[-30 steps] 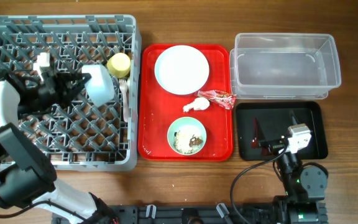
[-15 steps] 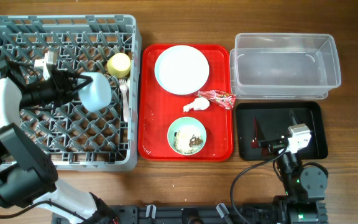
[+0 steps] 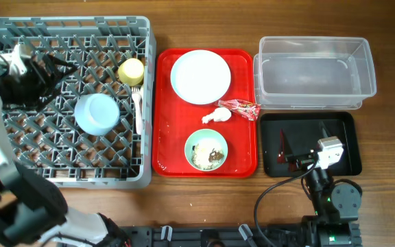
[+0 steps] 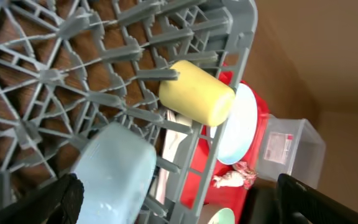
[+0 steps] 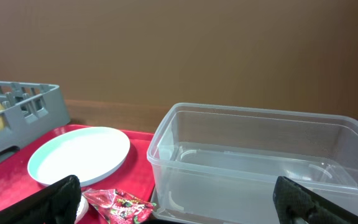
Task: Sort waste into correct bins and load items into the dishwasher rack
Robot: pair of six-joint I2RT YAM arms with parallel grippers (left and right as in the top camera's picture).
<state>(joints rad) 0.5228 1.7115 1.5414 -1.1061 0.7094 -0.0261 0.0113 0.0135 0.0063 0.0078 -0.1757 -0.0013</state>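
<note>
- While the left gripper [image 3: 55, 66] hovers over the left part of the dishwasher rack [image 3: 67, 175], its fingers are spread wide and hold nothing.
- The light blue bowl [image 3: 96, 113] sits in the rack, apart from that gripper.
- The yellow cup [image 3: 131, 71] and white fork [image 3: 137, 110] lie by the rack's right wall.
- The right gripper [image 3: 290, 159] is also spread and empty, over the black tray [image 3: 341, 127].
- The plate [image 3: 200, 76], tissue [image 3: 216, 116], red wrapper [image 3: 242, 108] and mint green bowl [image 3: 196, 140] of food scraps [image 3: 211, 156] rest on the red tray [image 3: 164, 137].
</note>
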